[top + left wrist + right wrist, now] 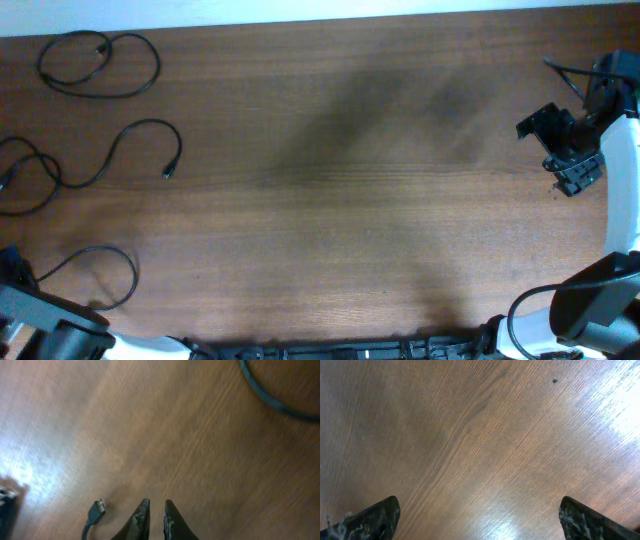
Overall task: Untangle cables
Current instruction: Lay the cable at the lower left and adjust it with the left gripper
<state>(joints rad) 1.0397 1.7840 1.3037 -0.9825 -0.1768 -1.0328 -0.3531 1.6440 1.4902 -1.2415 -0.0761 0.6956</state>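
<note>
- Overhead: the right gripper (558,150) hangs over the far right of the wooden table (340,200), fingers spread, with nothing between them and no cable near.
- Overhead: the left arm (45,322) sits at the near left corner. Its claw cannot be made out from here.
- Overhead: three cables lie along the left side, each apart from the others. The top cable (100,65) is a closed loop in the far left corner. The middle cable (120,140) snakes in from the left edge and ends in a small plug (167,174). The bottom cable (128,272) curls in an open arc just beside the left arm.
- Left wrist: the left gripper (155,515) has its two fingers almost together with only a thin slit between them, gripping nothing. One cable plug end (100,507) lies on the wood just beside the left finger, apart from it. A second cable arc (270,400), blurred, crosses the top right corner.
- Right wrist: the fingers (372,517) stand wide apart at the frame's two lower corners over bare wood grain, touching nothing. One small dark speck (554,381) marks the table.
</note>
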